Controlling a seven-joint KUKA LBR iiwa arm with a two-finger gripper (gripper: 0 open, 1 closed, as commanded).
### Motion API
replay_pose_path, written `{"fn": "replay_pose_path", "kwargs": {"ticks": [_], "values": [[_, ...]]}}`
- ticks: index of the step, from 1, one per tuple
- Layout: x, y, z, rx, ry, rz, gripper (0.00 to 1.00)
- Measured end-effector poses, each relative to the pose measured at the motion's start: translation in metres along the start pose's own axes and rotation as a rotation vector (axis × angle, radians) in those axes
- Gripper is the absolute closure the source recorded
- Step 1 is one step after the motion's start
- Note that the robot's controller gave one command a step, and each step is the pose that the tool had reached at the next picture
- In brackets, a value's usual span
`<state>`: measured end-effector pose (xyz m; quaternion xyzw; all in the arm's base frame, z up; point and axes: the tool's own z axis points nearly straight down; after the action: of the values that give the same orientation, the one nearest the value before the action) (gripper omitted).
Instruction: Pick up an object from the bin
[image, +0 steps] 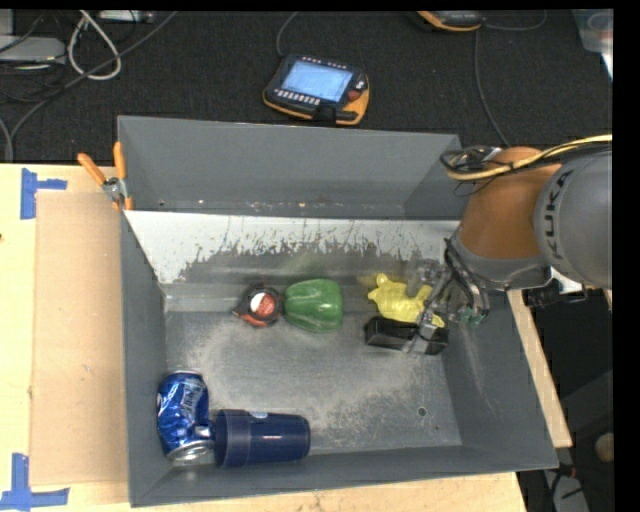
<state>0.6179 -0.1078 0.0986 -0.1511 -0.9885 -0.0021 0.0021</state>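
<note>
six things are seen loose in the grey bin (300, 190). nearest, in the near left corner, a crushed blue drinks can (182, 415) is found, and a dark blue cup (262, 438) is laid on its side against it, touching. the middle of the floor is left bare.

farther in, toward the right side, a small black block (392, 333) is seen flat on the floor. the gripper (435, 325) is held low at that block's right end, just beside it or touching it; which of the two cannot be told. whether the pincer is wide or narrow cannot be told either, and nothing can be said to be held.

farthest, along the foot of the back wall, a yellow soft toy (395, 298) is seen just behind the black block, a green pepper (314, 305) to its left, and a small red and black thing (260, 305) beside the pepper.

the step in hand is judged to be the approach to a grasp, with nothing lifted yet. the black block, or the yellow toy behind it, is judged the likely thing to be taken. for the next move, the pincer must be set squarely about one thing alone and closed firmly before any lift is made. care is called for, since the two things lie so close together that the wrong one could be nudged or caught.
</note>
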Motion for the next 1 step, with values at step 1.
{"fn": "replay_pose_path", "kwargs": {"ticks": [1], "values": [[0.0032,0.0006,0.0294,-0.003,-0.014,0.076,0.00]]}}
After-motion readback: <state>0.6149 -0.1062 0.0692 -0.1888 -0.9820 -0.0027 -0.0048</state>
